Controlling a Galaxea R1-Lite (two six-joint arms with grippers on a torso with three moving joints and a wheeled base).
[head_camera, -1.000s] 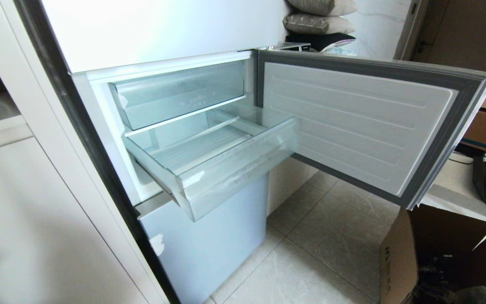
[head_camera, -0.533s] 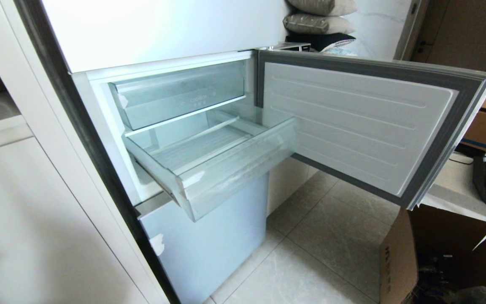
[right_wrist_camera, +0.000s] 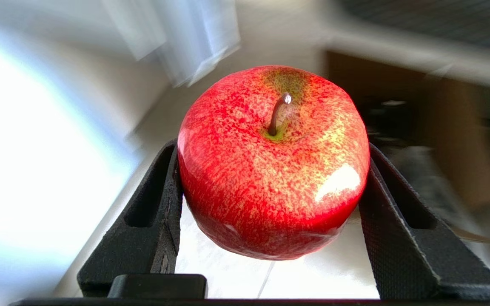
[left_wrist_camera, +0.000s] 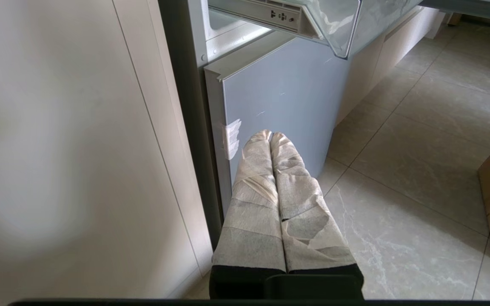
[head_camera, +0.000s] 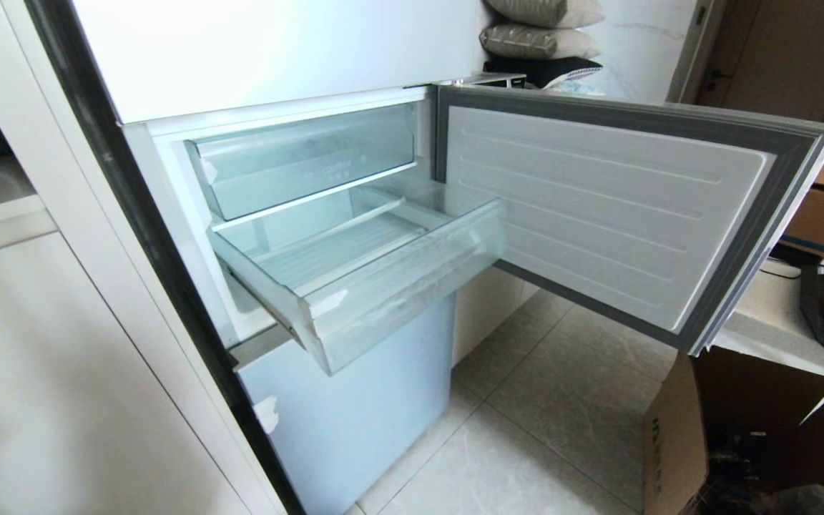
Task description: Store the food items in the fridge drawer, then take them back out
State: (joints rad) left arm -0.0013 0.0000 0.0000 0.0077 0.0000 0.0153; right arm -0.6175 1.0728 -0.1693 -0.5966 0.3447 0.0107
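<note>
The right gripper (right_wrist_camera: 270,212) clamps a red apple (right_wrist_camera: 272,161) between its black fingers, stem up, seen at four o'clock in the head view. The drawer (head_camera: 398,286) stands pulled out, at ten o'clock from the apple. The left gripper (left_wrist_camera: 270,138), jaws pressed together, hangs by the lower fridge door (left_wrist_camera: 279,85).

Red apple (right_wrist_camera: 272,170) speckled yellow with brown stem, black gripper fingers (right_wrist_camera: 151,221), clear frosted fridge drawer (head_camera: 383,286), pale blue-grey lower door (head_camera: 355,422).

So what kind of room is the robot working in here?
Probably a home kitchen: an open fridge with a clear drawer pulled out, pale cabinets beside it, tiled floor, plus cardboard boxes.
</note>
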